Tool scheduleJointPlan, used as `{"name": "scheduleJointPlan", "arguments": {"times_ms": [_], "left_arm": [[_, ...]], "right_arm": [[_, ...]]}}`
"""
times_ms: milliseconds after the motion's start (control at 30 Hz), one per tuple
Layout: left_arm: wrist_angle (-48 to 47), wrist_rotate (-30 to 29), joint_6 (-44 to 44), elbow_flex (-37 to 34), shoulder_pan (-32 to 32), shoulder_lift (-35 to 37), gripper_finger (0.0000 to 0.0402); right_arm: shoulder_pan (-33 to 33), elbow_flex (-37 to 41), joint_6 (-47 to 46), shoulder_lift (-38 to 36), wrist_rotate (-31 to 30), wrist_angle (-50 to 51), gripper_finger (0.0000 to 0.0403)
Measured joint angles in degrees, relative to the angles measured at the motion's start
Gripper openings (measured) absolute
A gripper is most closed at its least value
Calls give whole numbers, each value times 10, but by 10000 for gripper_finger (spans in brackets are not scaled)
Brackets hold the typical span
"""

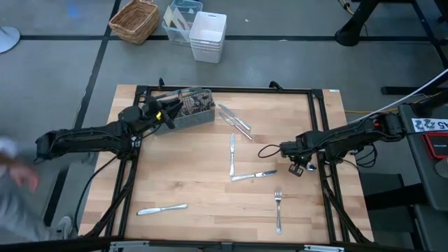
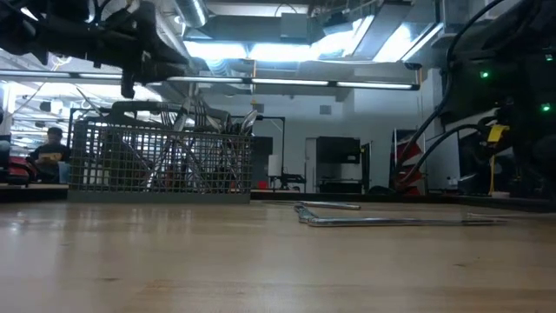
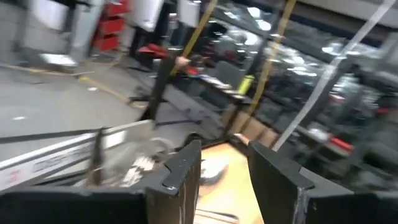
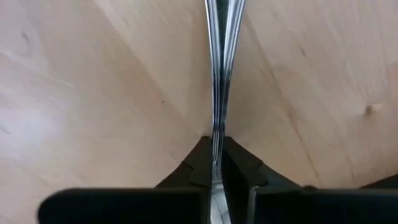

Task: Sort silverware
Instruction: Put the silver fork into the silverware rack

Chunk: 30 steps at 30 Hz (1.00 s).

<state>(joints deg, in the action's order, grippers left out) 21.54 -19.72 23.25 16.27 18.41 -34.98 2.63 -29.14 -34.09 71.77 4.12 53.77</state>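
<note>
silverware lies scattered on the wooden table (image 1: 196, 175): a knife (image 1: 162, 208) near the front left, more pieces standing in the mesh caddy (image 1: 192, 112) at the back left, two pieces (image 1: 235, 119) just beside it, knives (image 1: 232, 155) mid-table, a fork (image 1: 278, 210) front right. the left gripper (image 1: 168, 115) hangs over the caddy, fingers (image 3: 180, 171) apart, holding nothing. the right gripper (image 4: 214, 168) pinches a slim silver piece (image 4: 219, 68) edge-on.

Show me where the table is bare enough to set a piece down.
Widest bare patch: left-centre wood, bordered by the caddy, the lone knife opposite it and the upright knife. A smaller one lies between the knife pair and the right arm. Crowded: around the right gripper, with the angled knife and fork.
</note>
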Motion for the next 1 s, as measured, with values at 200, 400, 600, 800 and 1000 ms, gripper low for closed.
{"name": "scheduleJointPlan", "arguments": {"times_ms": [200, 400, 600, 800, 1000], "left_arm": [[-21, 164, -4, 0, -15, 37, 125], [-85, 301, -27, 0, -68, 55, 125], [-115, 303, -73, 0, -117, 57, 125], [-119, 273, -85, 0, -140, 57, 125], [-125, 263, -85, 0, -148, 57, 125]], "right_arm": [[0, -65, 33, 1, -21, 24, 10], [0, -165, 75, 1, -91, 75, 8], [0, -293, 168, 24, -217, 107, 8], [0, -421, 357, 94, -397, 104, 7], [0, -515, 637, 193, -603, 39, 8]]}}
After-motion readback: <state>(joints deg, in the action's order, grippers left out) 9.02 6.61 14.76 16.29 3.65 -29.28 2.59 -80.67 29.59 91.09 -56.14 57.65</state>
